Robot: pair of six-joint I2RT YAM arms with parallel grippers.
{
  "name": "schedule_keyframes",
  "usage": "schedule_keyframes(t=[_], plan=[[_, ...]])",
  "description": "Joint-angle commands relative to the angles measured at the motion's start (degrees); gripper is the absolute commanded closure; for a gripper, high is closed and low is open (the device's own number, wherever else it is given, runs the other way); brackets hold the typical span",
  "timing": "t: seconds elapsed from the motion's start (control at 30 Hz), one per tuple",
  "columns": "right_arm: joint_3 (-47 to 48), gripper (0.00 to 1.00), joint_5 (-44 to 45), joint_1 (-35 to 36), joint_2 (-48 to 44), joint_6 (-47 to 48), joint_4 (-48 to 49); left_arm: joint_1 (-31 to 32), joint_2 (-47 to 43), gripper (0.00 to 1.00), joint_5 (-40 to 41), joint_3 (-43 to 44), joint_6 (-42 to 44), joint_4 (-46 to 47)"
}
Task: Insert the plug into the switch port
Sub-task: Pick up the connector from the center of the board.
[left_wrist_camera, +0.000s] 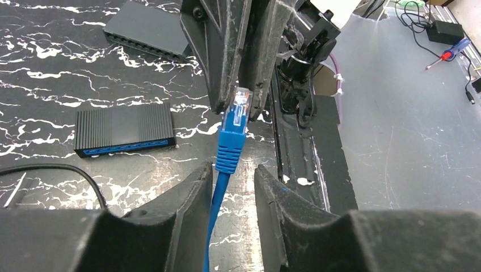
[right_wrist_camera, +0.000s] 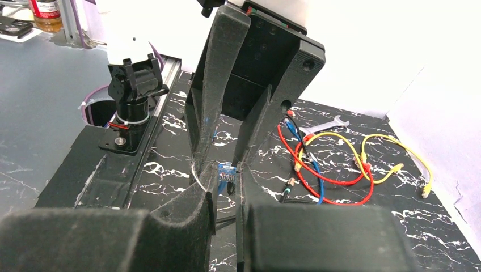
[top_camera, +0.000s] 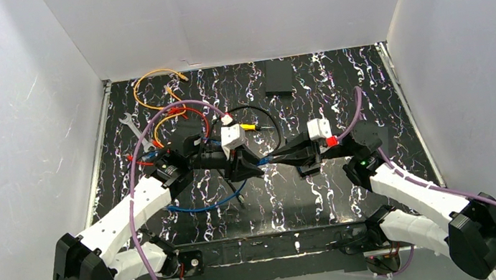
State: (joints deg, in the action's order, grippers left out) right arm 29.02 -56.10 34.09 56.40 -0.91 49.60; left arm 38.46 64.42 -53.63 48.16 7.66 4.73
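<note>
White walls (top_camera: 228,12) on three sides, black marbled surface (top_camera: 353,191) below. Both tools meet mid-surface.

Plug (left_wrist_camera: 239,110): clear tip, blue boot, held off the surface between the two tools. Its long axis runs tool to tool, and the clear tip points away from the left tool (left_wrist_camera: 232,170) into the tips of the right tool (right_wrist_camera: 227,180).

Right tool: pressed together on the plug's tip, one finger each side.

Left tool: spread. Blue cable (left_wrist_camera: 214,215) runs back between its fingers, close against one, with a gap on the other side.

Switch (left_wrist_camera: 125,129): flat on the surface, well off to the left of the left tool's fingers, port row along its blue-edged face. Plug not aimed at it. Second black box (left_wrist_camera: 148,29) farther out on the same side.

Loose red and yellow cables (right_wrist_camera: 346,170) and a wrench (right_wrist_camera: 326,126) lie beyond the right tool's fingertips, off to its right.
</note>
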Motion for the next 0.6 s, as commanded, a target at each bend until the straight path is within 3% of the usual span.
schedule_keyframes(t=[0.0,0.27,0.43,0.57], plan=[[-0.35,0.99,-0.51,-0.16,0.24,-0.98,4.35,-0.27,-0.66,0.69,-2.18,0.16,-1.46,2.99],[-0.54,0.99,-0.77,-0.16,0.06,-1.69,5.06,-0.23,-1.51,0.72,-1.99,-0.28,-2.52,4.31],[-0.78,0.99,-0.62,-0.16,0.04,-2.08,5.59,-0.22,-1.44,0.79,-1.64,-0.28,-2.48,4.33],[-1.09,0.99,-0.29,-0.16,-0.09,-2.08,5.74,-0.23,-1.33,0.90,-0.74,-0.35,-2.49,4.34]])
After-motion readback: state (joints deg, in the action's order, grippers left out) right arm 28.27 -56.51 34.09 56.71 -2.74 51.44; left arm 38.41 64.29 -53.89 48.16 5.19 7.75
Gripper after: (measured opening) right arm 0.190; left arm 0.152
